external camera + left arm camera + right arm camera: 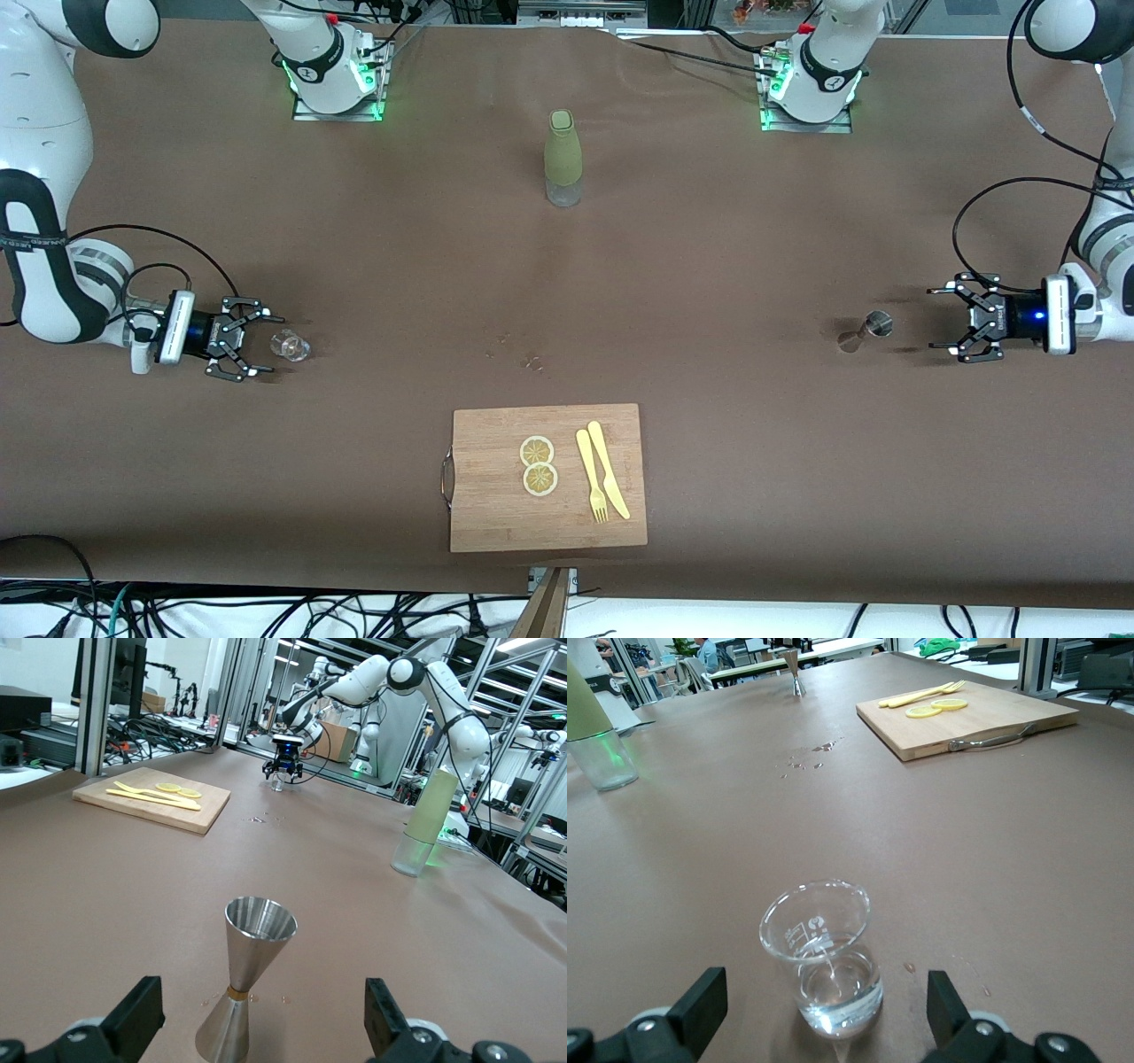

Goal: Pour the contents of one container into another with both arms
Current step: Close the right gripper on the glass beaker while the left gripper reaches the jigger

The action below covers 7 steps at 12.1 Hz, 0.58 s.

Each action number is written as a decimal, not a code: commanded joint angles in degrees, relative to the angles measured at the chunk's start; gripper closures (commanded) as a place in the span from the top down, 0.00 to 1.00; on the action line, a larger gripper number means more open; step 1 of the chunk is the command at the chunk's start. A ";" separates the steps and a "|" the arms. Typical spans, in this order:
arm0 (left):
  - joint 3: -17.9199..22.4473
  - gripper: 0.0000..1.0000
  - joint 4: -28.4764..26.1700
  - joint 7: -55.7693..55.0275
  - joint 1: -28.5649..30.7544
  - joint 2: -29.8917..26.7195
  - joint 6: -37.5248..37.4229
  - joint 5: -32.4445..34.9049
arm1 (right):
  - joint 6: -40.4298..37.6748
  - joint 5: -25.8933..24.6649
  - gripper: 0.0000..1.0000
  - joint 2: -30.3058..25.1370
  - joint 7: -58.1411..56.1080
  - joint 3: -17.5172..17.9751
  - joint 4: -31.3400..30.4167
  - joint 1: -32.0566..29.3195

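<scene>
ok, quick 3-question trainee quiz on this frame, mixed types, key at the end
1. True or false: the right tool is shut on the clear cup.
2. Which object stands upright just ahead of the left tool? A) metal jigger B) green bottle C) yellow fork
3. Fill in: the two lemon slices lie on the ____.

Key: 1 false, its fingers are open with the cup in front of them. 2 A. 3 cutting board.
</scene>
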 commanded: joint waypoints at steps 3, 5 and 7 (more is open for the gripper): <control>0.23 1.00 1.31 6.97 -0.22 4.16 0.17 -2.79 | 0.24 1.12 1.00 1.51 -0.45 0.86 1.78 1.09; 0.23 1.00 1.49 7.15 -0.48 4.79 1.04 -4.63 | 0.50 1.12 0.99 1.51 -0.80 0.95 1.78 1.27; 0.32 1.00 1.49 8.29 -1.62 6.63 1.13 -6.31 | 0.50 1.12 0.91 1.60 -1.33 0.95 1.87 1.27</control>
